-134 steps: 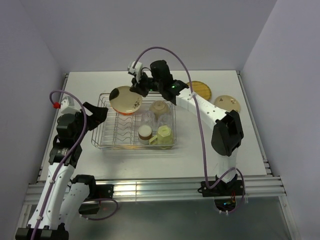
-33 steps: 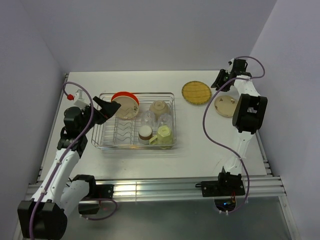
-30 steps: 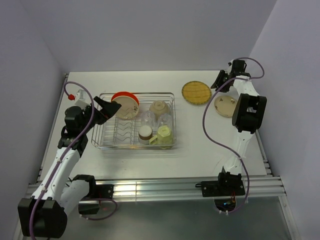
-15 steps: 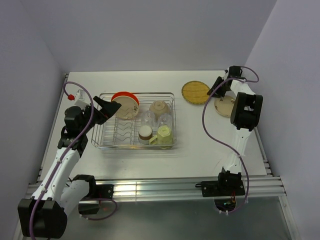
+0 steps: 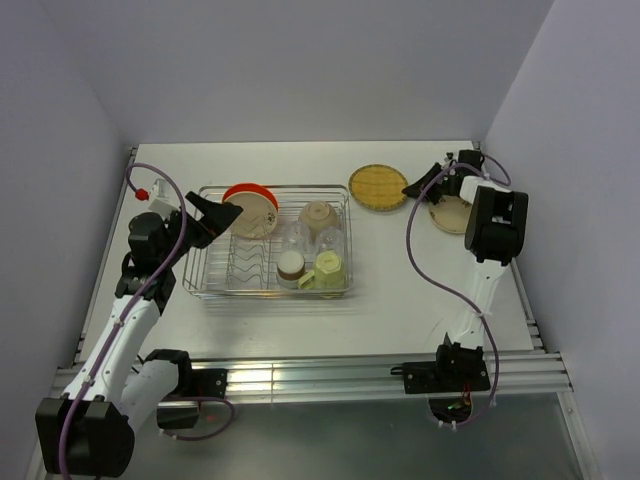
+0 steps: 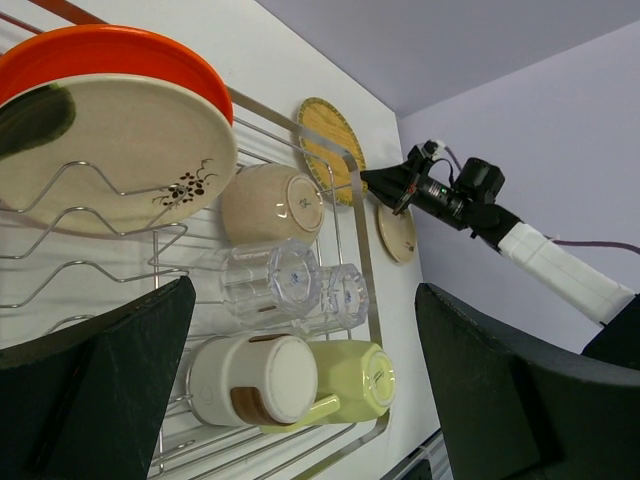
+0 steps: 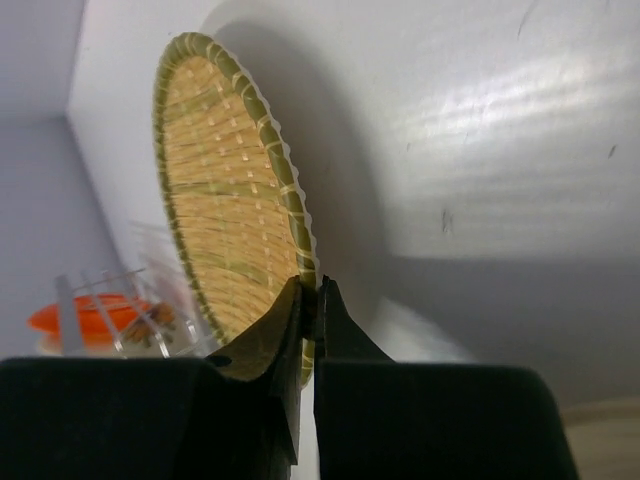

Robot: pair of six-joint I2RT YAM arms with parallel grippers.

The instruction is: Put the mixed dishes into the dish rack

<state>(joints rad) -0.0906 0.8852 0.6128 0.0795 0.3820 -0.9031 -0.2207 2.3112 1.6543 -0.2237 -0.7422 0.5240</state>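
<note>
Fingertips of the right gripper (image 5: 413,186) are pinched on the rim of the yellow woven-pattern plate (image 5: 377,187) at its right-hand edge. The plate is round, woven face up, and sits on the table right of the dish rack (image 5: 270,294), apart from it. Whether the gripped edge is raised off the table cannot be told. A cream plate (image 5: 450,212) lies flat just beyond, under the right arm.

Inside the rack, the orange plate (image 5: 240,191) and a tan plate (image 5: 255,212) stand on edge in the dividers at the far left, the tan one leaning against the orange. Right of them the beige bowl (image 5: 318,214) sits upside down. Two clear plastic cups (image 5: 296,238) follow, then the white cup with a brown band and pale green mug (image 5: 329,268) at the near edge.

The left gripper (image 5: 210,220) hangs by the rack's left end — fingers spread wide, holding nothing.
</note>
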